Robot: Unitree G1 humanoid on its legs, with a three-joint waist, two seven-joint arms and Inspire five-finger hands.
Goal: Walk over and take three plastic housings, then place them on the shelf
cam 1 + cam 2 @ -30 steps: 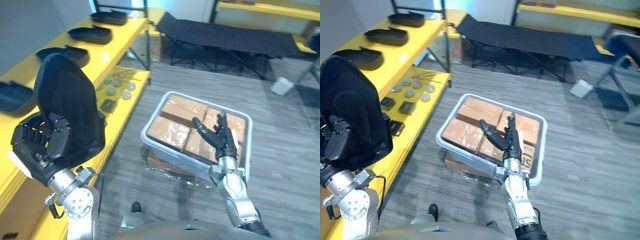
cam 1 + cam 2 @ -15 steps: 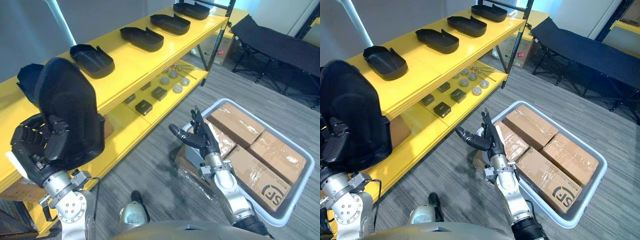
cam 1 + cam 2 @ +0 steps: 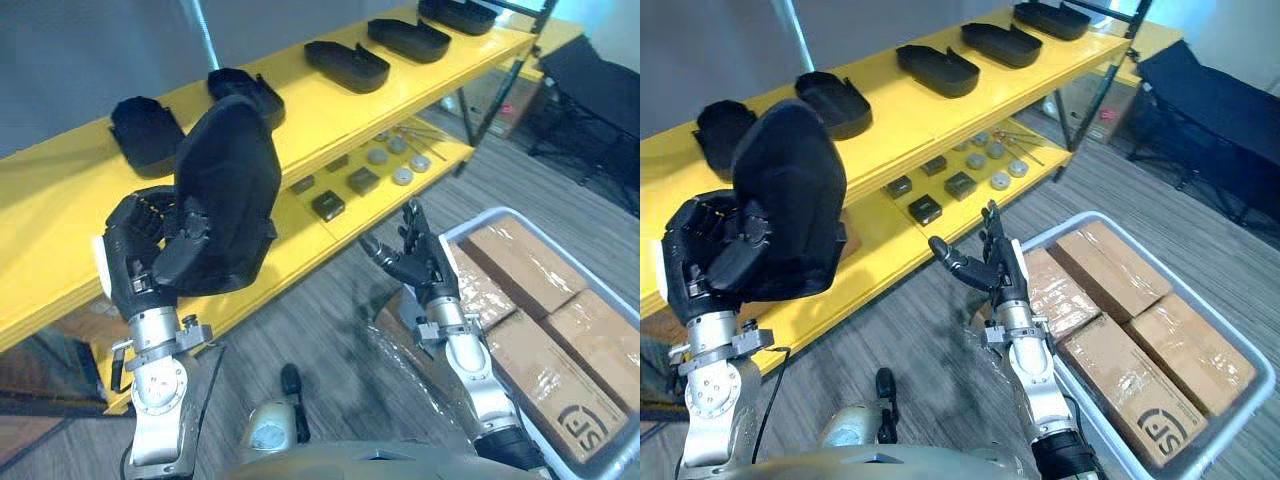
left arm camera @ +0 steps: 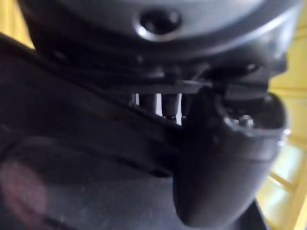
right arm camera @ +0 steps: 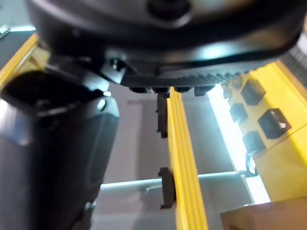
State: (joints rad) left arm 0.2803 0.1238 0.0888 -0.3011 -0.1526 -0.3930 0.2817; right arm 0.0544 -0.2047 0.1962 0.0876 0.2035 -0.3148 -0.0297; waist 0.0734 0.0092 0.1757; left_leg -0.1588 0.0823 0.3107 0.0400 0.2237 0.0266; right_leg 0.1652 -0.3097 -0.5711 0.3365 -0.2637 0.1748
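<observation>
Black moulded plastic housing [image 3: 232,190] is gripped upright in the left hand [image 3: 150,255] at centre left, short of the yellow shelf [image 3: 310,110] where similar housings [image 3: 345,65] already lie; placing it remains. At centre, the right hand [image 3: 420,265] hangs with its fingers spread, holding nothing.

Light was bright, even, from overhead. Soft shadow lay under top board of yellow shelf [image 3: 55,228]. Faint glare showed on film-wrapped cardboard boxes [image 3: 1122,372].
</observation>
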